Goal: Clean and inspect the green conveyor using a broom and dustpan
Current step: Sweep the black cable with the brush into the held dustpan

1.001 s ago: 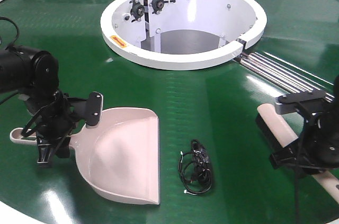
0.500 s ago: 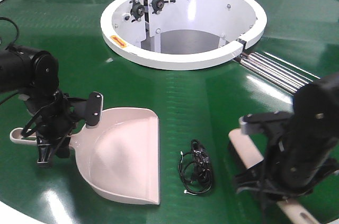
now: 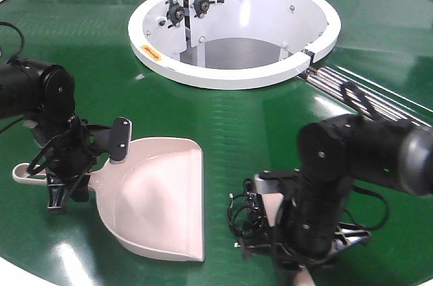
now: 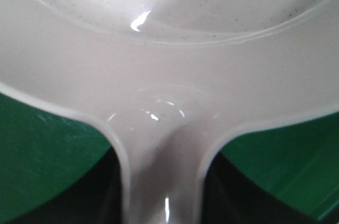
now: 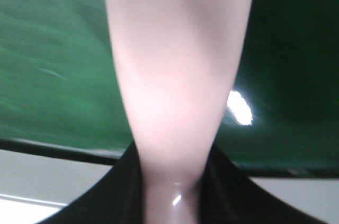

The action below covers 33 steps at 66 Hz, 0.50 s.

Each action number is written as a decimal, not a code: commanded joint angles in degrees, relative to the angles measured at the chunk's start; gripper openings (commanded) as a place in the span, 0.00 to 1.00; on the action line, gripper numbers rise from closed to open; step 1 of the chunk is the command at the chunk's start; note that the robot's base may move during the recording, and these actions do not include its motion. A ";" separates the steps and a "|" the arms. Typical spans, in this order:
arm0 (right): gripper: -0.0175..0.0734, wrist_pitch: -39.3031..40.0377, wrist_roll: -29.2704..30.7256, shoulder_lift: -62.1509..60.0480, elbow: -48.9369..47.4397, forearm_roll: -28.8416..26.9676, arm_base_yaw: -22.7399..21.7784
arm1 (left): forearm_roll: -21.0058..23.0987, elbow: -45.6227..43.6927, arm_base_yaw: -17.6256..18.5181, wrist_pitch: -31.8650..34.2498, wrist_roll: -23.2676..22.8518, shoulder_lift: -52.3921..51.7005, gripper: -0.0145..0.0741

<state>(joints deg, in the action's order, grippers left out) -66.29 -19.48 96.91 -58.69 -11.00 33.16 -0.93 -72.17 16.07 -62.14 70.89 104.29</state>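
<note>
The beige dustpan (image 3: 159, 205) lies on the green conveyor (image 3: 223, 120), mouth toward the right. My left gripper (image 3: 71, 179) is shut on its handle, which fills the left wrist view (image 4: 161, 181) between the dark fingers (image 4: 100, 197). My right gripper (image 3: 304, 249) is shut on the broom's handle (image 5: 175, 75). In the front view the arm hides most of the broom; only a beige bit (image 3: 272, 199) shows beside a tangle of black cable (image 3: 245, 213), which lies between the broom and the dustpan's mouth.
The large white ring (image 3: 233, 78) with its open well stands at the back centre. Metal rollers (image 3: 358, 93) run toward the right from it. The conveyor's white rim (image 3: 27, 269) curves along the near left edge.
My right arm has swept the broom left, from the right edge of the view up to the black cable tangle. The left arm and the dustpan have not moved.
</note>
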 commanded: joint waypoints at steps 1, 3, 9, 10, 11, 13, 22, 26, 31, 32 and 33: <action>0.19 -0.85 1.40 1.23 -6.35 -2.25 1.55 | 1.62 -1.55 0.28 0.20 -0.64 -2.53 0.16; 0.19 -1.51 1.51 2.09 -8.31 -2.53 1.95 | 1.62 -1.55 0.28 0.20 -0.64 -2.53 0.16; 0.19 -3.70 2.96 6.11 -14.21 -3.98 2.72 | 1.62 -1.55 0.28 0.20 -0.64 -2.53 0.16; 0.19 -4.19 3.39 6.46 -15.36 -4.21 2.73 | 1.62 -1.55 0.28 0.20 -0.64 -2.53 0.16; 0.19 -4.71 3.75 7.14 -16.53 -4.70 2.80 | 1.62 -1.55 0.28 0.20 -0.64 -2.53 0.16; 0.19 -5.54 4.17 8.60 -18.90 -5.57 3.15 | 1.62 -1.55 0.28 0.20 -0.64 -2.53 0.16; 0.19 -7.46 6.56 15.07 -28.99 -9.56 4.48 | 1.62 -1.55 0.28 0.20 -0.64 -2.53 0.16; 0.19 -7.40 7.05 17.14 -33.32 -11.39 5.03 | 1.62 -1.55 0.28 0.20 -0.64 -2.53 0.16; 0.19 -7.41 8.25 19.59 -38.02 -13.42 5.80 | 1.62 -1.55 0.28 0.20 -0.64 -2.53 0.16; 0.19 -7.41 8.35 19.79 -38.02 -13.55 5.91 | 1.62 -1.55 0.28 0.18 -0.64 -2.53 0.16; 0.19 -7.41 8.55 20.33 -39.19 -13.83 6.08 | 1.62 -1.55 0.28 0.18 -0.64 -2.53 0.16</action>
<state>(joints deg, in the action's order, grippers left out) -69.92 -13.11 117.79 -91.49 -20.53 38.30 -0.93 -72.17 16.07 -62.16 70.89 104.29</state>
